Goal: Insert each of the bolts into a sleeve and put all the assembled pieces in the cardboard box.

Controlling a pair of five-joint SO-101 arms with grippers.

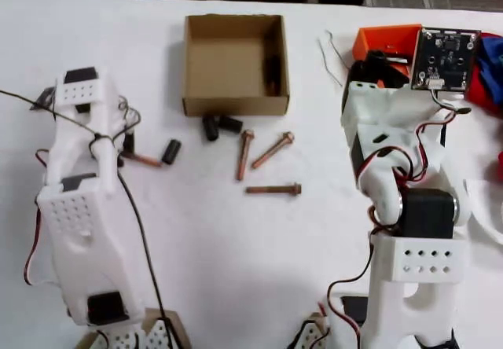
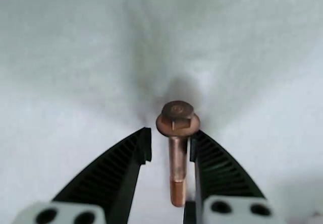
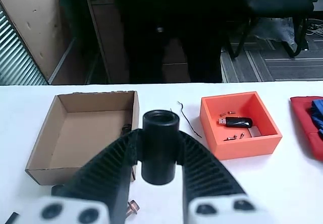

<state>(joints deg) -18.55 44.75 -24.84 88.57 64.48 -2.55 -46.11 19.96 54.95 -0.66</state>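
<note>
My left gripper (image 2: 170,144) stands open low over the table, with a copper bolt (image 2: 177,133) lying between its fingers, head pointing away and shaft against one finger. In the high view this gripper (image 1: 126,148) is at mid-left, with that bolt (image 1: 145,160) and a black sleeve (image 1: 170,151) beside it. My right gripper (image 3: 159,144) is shut on an upright black sleeve (image 3: 160,127), held above the table near the cardboard box (image 3: 43,151). Three loose bolts (image 1: 245,154) and two sleeves (image 1: 219,126) lie in front of the box (image 1: 236,105). A dark piece (image 1: 273,74) lies inside.
An orange box (image 3: 242,144) holding a USB stick and small screws stands right of the cardboard box, with a thin wire (image 3: 185,119) between them. A red and blue cloth (image 1: 489,74) lies at the right edge. Open white table lies between the arm bases.
</note>
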